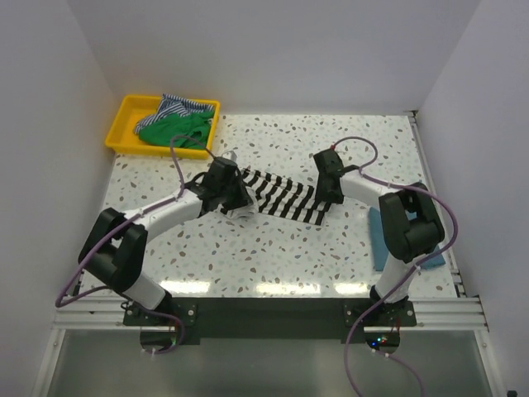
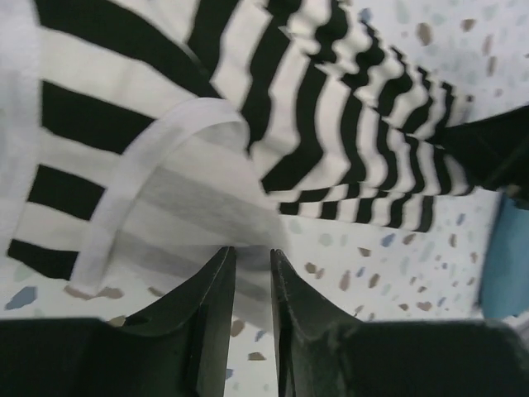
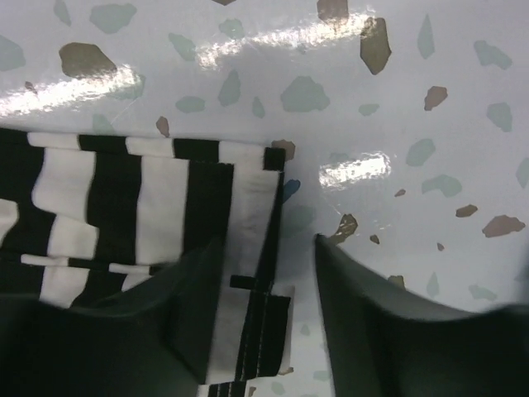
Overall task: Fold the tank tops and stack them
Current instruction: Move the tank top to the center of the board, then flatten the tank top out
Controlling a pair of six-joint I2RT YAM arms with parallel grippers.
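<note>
The black-and-white striped tank top [image 1: 281,194] lies stretched in a band across the table's middle between my two grippers. My left gripper [image 1: 234,198] is at its left end; in the left wrist view its jaws [image 2: 252,252] are nearly closed above the white inner cloth of the top [image 2: 331,107]. My right gripper [image 1: 328,198] is at the right end; in the right wrist view it [image 3: 269,248] stands open over the hem corner [image 3: 116,207], which lies flat on the table. The teal-blue top [image 1: 378,236] lies folded at the right, partly under the right arm. The green top [image 1: 173,128] and the finely blue-striped top [image 1: 178,105] are in the tray.
The yellow plastic tray [image 1: 124,141] sits at the back left corner. White walls close the table on the left, back and right. The speckled tabletop [image 1: 273,256] runs in front of the striped top.
</note>
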